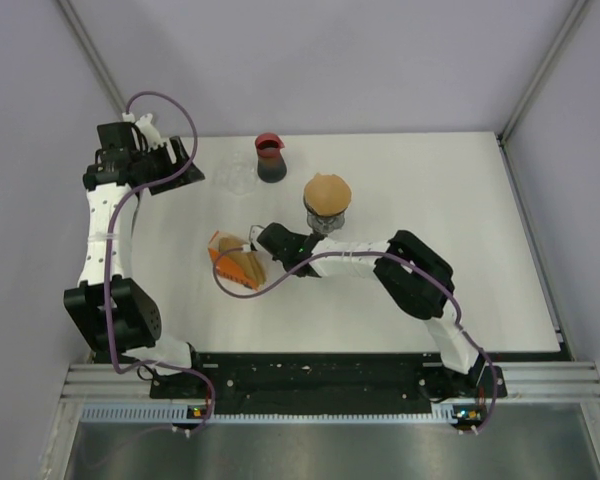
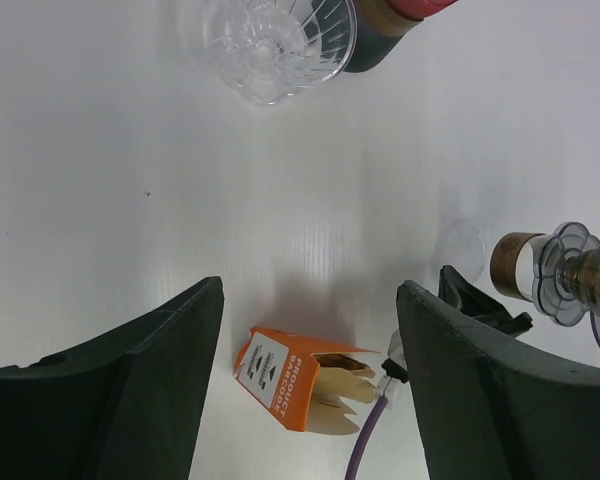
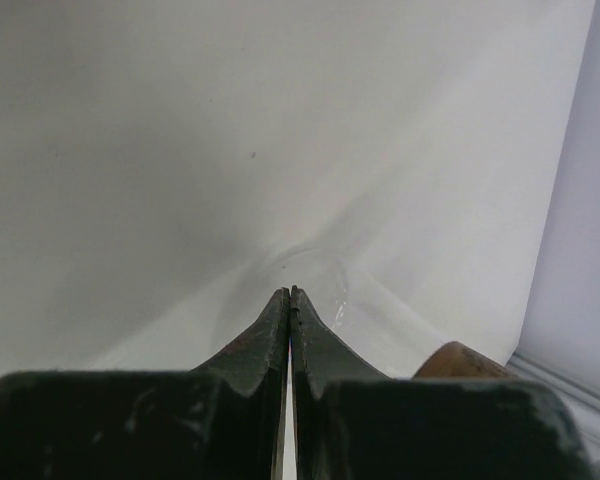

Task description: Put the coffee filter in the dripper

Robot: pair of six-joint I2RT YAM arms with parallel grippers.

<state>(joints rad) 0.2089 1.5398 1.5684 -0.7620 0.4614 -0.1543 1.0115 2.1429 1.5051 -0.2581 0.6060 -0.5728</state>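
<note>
1. An orange cardboard carton [image 2: 278, 372] lies on its side on the white surface [image 1: 460, 220]. Its orange card beside the white label carries the word "PRODUCT", and the smaller print beside it is too fine to read.
2. Cream paper coffee filters [image 2: 342, 386] stick out of the carton's open mouth, which faces the right gripper [image 1: 255, 240]. The overhead camera shows that arm stretched low across the surface toward the left, with its tip between the carton and the brown-topped vessel.
3. On the right wrist camera the dark fingers [image 3: 260, 340] are pressed together at the tips. The white surface lies ahead of them, but the view does not show whether a filter is caught between them.
4. The clear ribbed glass dripper [image 2: 278, 40] stands with its mouth up toward the far edge, well apart from the carton. A dark cup with a red lid [image 1: 271, 158] stands just beside it.
5. The left gripper [image 2: 310, 290] is raised at the far left corner and looks down over the carton. Its black fingers [image 2: 130, 390] are spread wide and hold nothing.
6. A clear vessel with a round brown top [image 1: 327, 193] stands near the right arm's wrist.
</note>
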